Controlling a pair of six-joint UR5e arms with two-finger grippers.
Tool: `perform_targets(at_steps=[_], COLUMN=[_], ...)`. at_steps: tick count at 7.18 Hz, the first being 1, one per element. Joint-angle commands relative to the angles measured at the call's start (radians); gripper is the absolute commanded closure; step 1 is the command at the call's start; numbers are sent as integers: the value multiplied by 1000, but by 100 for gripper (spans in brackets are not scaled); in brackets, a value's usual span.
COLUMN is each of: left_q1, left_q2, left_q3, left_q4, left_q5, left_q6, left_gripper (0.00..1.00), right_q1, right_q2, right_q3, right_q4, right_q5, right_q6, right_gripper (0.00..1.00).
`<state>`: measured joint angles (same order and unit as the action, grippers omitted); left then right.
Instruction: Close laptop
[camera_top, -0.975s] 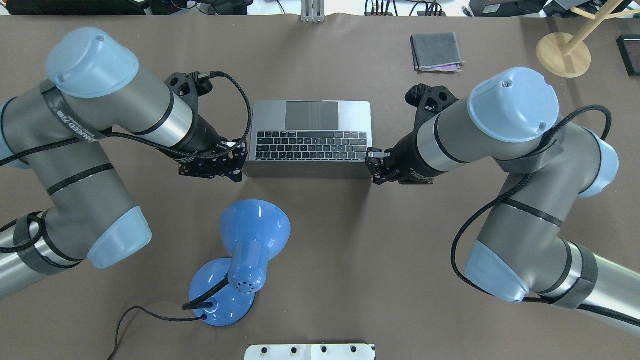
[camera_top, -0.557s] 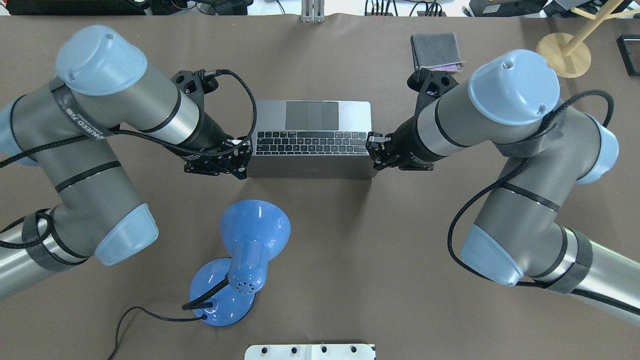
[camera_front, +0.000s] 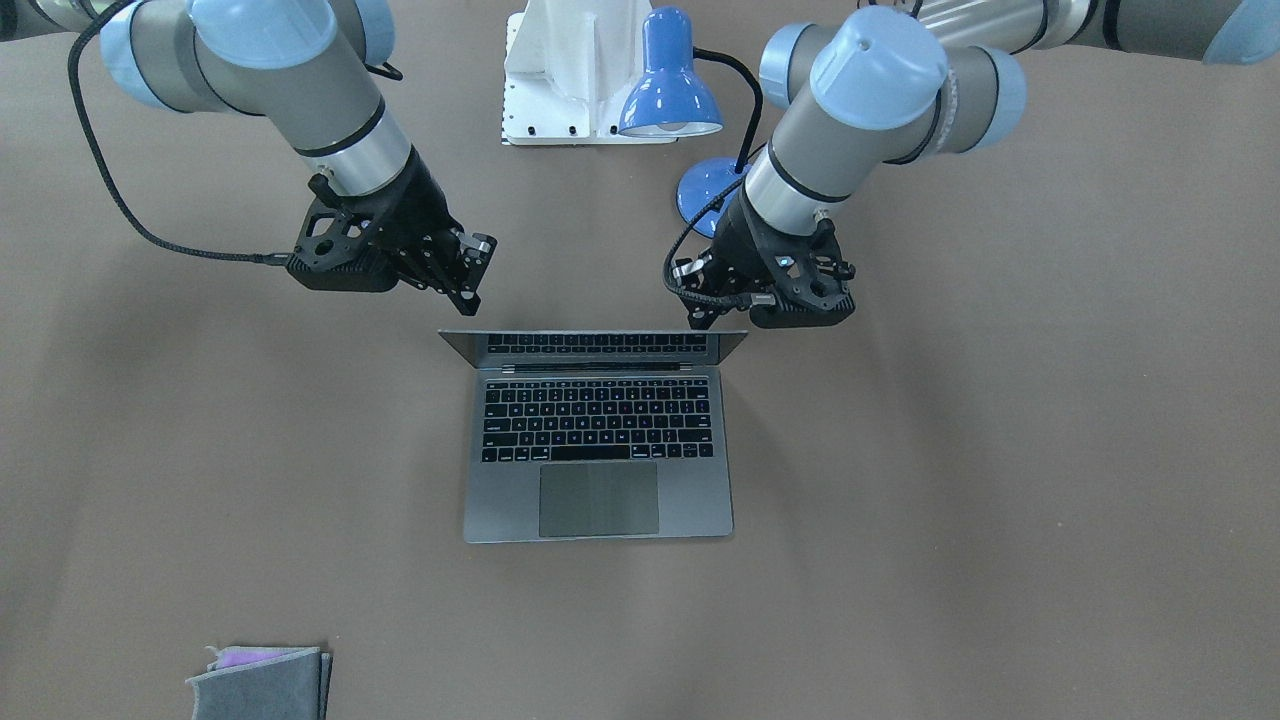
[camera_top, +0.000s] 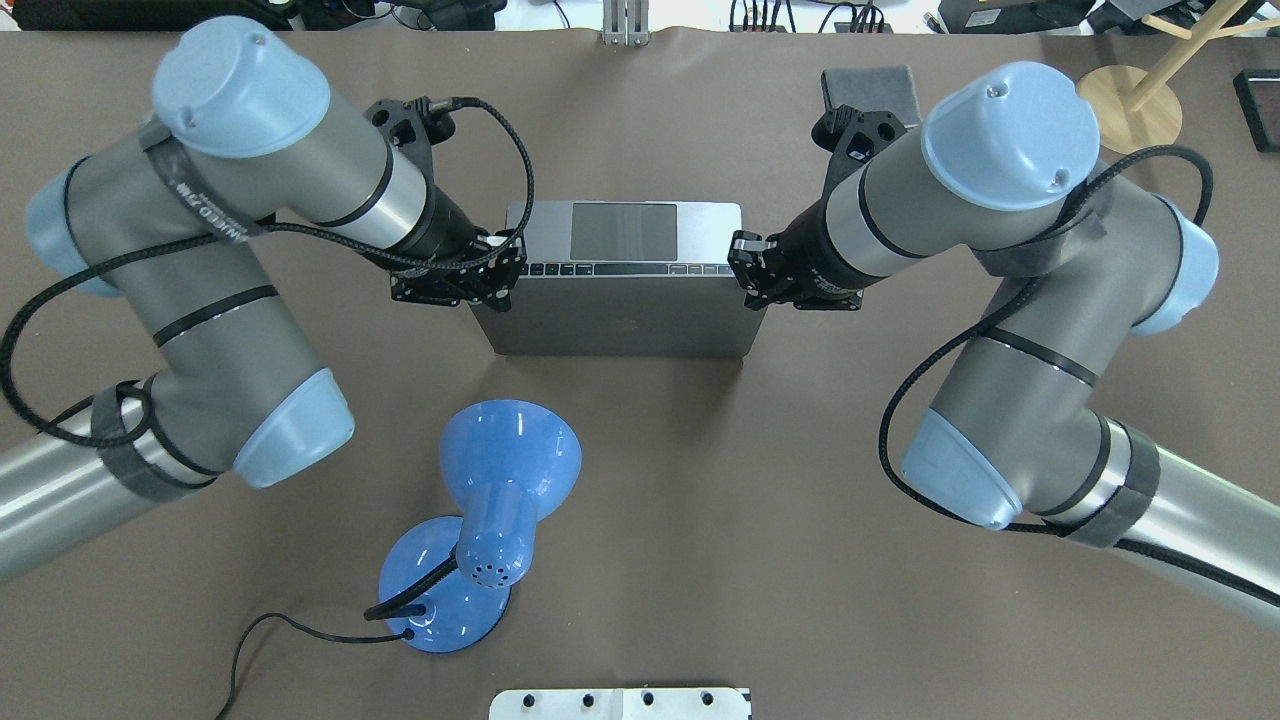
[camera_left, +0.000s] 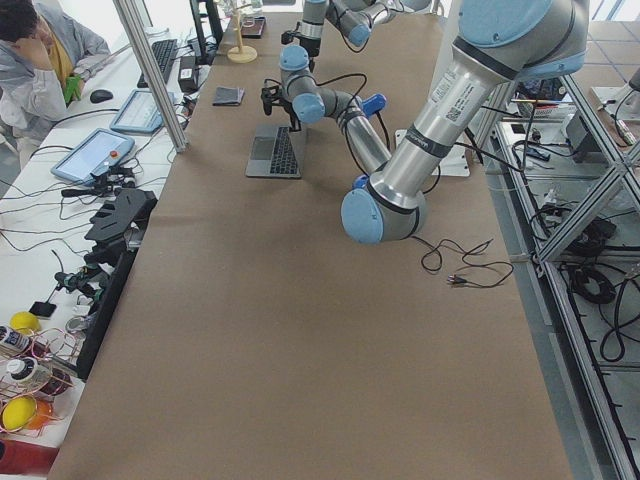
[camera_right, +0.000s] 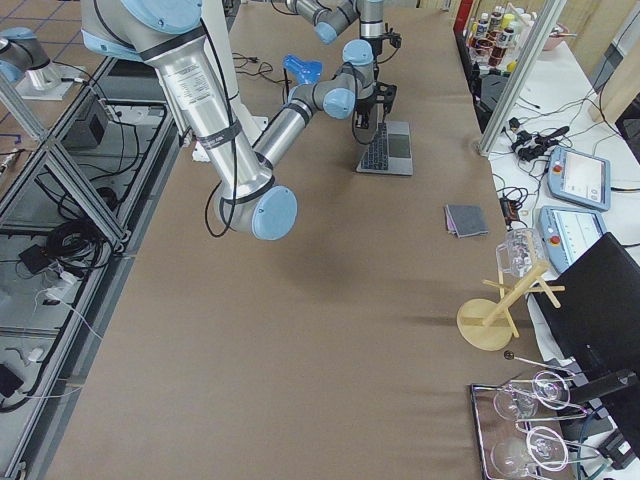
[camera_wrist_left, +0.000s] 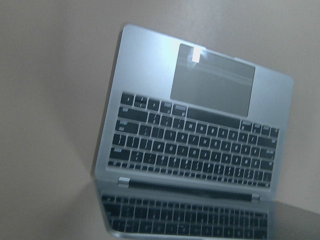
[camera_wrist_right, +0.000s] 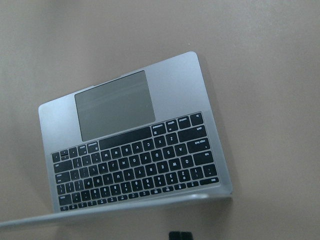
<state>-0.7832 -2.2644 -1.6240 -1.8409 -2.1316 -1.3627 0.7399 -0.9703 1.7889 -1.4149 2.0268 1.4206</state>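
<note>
The space-grey laptop (camera_top: 615, 318) lies at the table's middle with its lid tilted well forward over the black keyboard (camera_front: 597, 420). The trackpad (camera_top: 623, 230) and one row of keys show beyond the lid's edge. My left gripper (camera_top: 503, 277) is shut and rests against the lid's top left corner from behind. My right gripper (camera_top: 744, 270) is shut and rests against the top right corner. In the front-facing view the left gripper (camera_front: 702, 308) and right gripper (camera_front: 470, 283) stand just behind the raised lid (camera_front: 594, 345). Both wrist views show the keyboard, and the left one its reflection in the dark screen (camera_wrist_left: 190, 220).
A blue desk lamp (camera_top: 500, 480) stands between the laptop and the robot, its cable trailing left. A grey felt pouch (camera_top: 870, 82) lies at the far right, partly behind my right wrist. A wooden stand (camera_top: 1125, 108) is at the far right corner. A white plate (camera_top: 620, 703) sits at the near edge.
Both grippers have moved away from the robot, and the lid's top edge has gone with them. The lid has tipped down and now covers most of the keyboard.
</note>
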Motion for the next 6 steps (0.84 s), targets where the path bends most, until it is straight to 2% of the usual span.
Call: perform_targets(at_steps=[1, 2, 3, 4, 6], left_q1=[-41, -39, -39, -38, -25], left_q2=[-29, -70, -99, -106, -165], left_q3=[126, 191, 269, 338, 455], left_q4=[-104, -106, -147, -214, -242], left_q5=[12, 57, 61, 68, 136], left_q6=[11, 23, 25, 25, 66], left_gripper=[100, 100, 100, 100, 100], right_q1=[36, 47, 61, 62, 64], right_q2=[112, 163, 192, 227, 298], right_q3=[-168, -290, -412, -515, -652], right_q4=[7, 86, 184, 221, 229], right_q5=[12, 13, 15, 23, 44], right_q6=[-34, -35, -35, -37, -52], right_gripper=[100, 100, 100, 100, 100])
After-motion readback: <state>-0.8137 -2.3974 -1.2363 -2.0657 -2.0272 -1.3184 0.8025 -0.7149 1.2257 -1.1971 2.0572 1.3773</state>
